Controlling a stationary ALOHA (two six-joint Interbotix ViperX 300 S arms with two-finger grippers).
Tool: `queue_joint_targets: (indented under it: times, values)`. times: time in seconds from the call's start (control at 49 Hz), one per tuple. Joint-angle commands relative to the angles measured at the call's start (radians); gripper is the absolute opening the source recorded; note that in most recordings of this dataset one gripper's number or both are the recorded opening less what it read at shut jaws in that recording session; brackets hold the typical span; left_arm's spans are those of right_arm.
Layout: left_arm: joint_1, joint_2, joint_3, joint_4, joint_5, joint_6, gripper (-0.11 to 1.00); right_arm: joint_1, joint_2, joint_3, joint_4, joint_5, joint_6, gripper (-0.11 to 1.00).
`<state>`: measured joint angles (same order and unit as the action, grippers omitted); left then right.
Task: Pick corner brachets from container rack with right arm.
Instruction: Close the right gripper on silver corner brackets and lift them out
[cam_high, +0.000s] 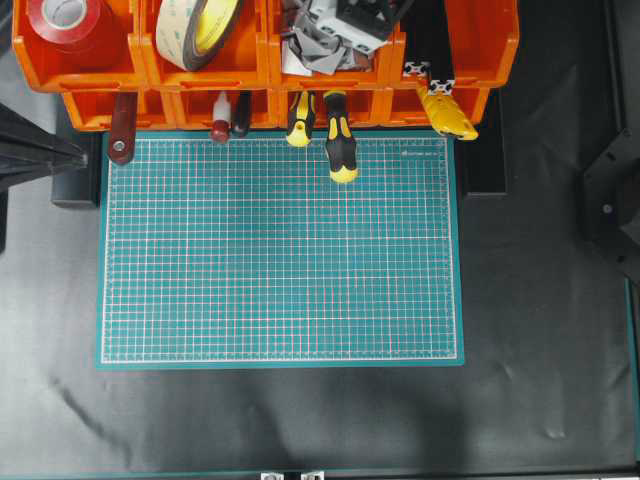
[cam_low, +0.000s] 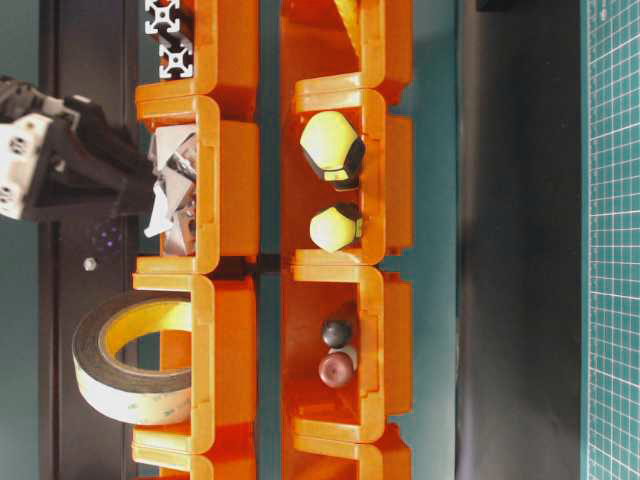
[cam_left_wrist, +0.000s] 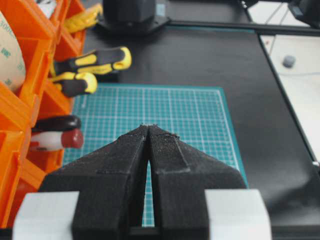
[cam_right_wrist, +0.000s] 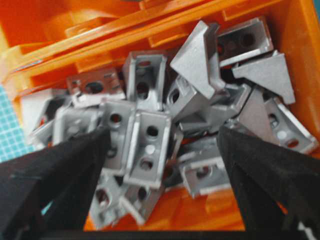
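- The right end effector is seen spread wide over a heap of corner brachets, none gripped.
- The brachets are piled in an upper bin of the orange container rack.
- The left end effector is pressed closed above the cutting mat (its printing cannot be read).

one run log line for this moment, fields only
phase: reach into bin | right gripper: open over corner brachets | container rack: brachets inside | left gripper: shut, idle
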<state>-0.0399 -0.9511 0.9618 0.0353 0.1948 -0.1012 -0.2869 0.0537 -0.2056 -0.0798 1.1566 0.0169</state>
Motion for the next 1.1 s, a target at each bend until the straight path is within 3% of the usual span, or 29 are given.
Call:
queue_joint_targets:
  times: [0.0,0.388,0.449,0.592,0.837,1.082]
  values:
    - [-0.002,0.005,-0.034,0.003,-0.012,-0.002,0.0,-0.006,0.0,-0.003,-0.003,0.006,-0.003,0.83]
    - [0.012,0.0,-0.034,0.003,-0.006,0.005,0.0,-0.003,-0.006,0.046,0.003,0.008,-0.002,0.79]
    - [0.02,-0.002,-0.035,0.003,-0.008,0.005,0.0,0.0,-0.006,0.043,0.002,0.008,-0.002,0.71]
    - [0.029,-0.015,-0.035,0.003,-0.005,0.009,0.0,0.005,-0.011,0.029,0.002,0.006,-0.002,0.38]
    - [0.038,-0.048,-0.038,0.003,0.009,0.012,0.0,0.009,-0.034,-0.029,0.002,0.003,0.002,0.38]
    - [0.044,-0.104,-0.054,0.003,0.101,0.017,0.0,0.021,-0.063,-0.129,-0.002,0.014,-0.003,0.38]
